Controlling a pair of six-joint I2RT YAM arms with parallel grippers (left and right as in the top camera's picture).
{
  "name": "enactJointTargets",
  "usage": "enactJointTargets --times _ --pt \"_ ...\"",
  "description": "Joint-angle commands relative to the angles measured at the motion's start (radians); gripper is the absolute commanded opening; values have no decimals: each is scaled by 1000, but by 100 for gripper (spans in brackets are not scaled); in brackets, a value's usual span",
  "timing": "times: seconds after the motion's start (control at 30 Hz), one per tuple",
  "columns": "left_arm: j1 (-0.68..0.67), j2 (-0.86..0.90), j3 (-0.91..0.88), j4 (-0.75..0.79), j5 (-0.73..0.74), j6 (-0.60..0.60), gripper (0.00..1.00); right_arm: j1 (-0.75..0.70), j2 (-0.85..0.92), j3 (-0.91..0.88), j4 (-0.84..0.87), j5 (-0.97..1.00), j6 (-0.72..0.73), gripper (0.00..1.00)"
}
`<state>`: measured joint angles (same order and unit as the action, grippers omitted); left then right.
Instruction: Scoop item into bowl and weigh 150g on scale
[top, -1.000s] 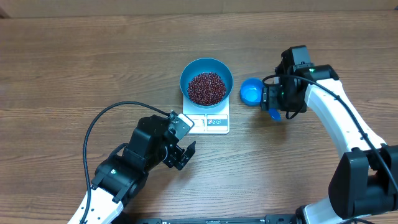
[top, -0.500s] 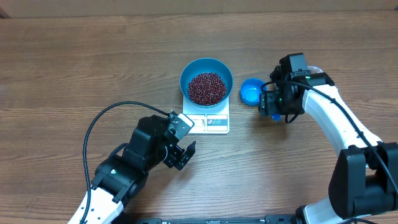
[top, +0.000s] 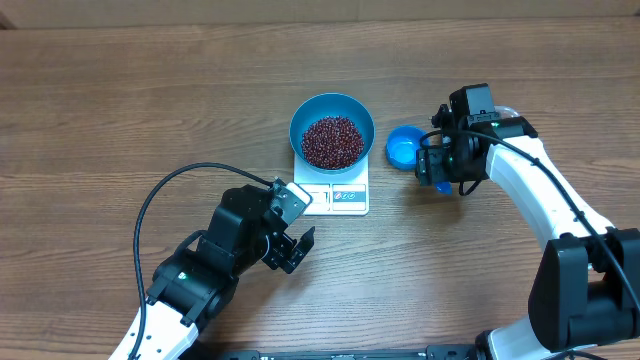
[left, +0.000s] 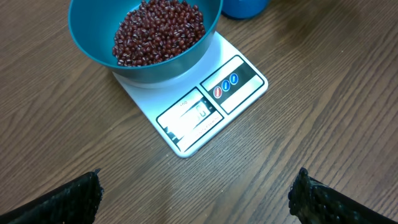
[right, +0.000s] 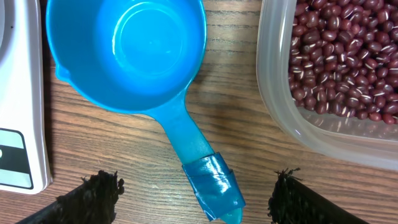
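The wood-grain desk (top: 120, 100) carried the white scale (top: 336, 197) near its centre; the blue bowl (top: 306, 110) of red-brown beans (top: 332, 141) stood on the scale. Left jaws and right jaws stood open, gripping nothing.

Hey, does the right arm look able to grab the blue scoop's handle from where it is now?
Probably yes. The right pincer is open, and the scoop handle lies in line between its fingers with nothing on top. The bean tub sits close alongside but clear of the handle.
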<state>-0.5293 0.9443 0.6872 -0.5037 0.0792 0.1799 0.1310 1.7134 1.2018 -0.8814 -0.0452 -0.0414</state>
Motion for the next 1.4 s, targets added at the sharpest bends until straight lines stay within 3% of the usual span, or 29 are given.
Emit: enactJointTargets --times 0.0,0.5,0.73,1.37 --pt "5 -2 0 3 18 -1 99 -5 26 -6 6 -9 -20 81" --pt "5 -2 0 3 18 -1 100 -5 73 -6 17 -9 -21 80" --pt "5 -2 0 3 18 -1 100 -5 73 -6 16 -10 -20 68" --pt "5 -2 0 3 18 -1 99 -5 73 -6 3 -10 -43 67"
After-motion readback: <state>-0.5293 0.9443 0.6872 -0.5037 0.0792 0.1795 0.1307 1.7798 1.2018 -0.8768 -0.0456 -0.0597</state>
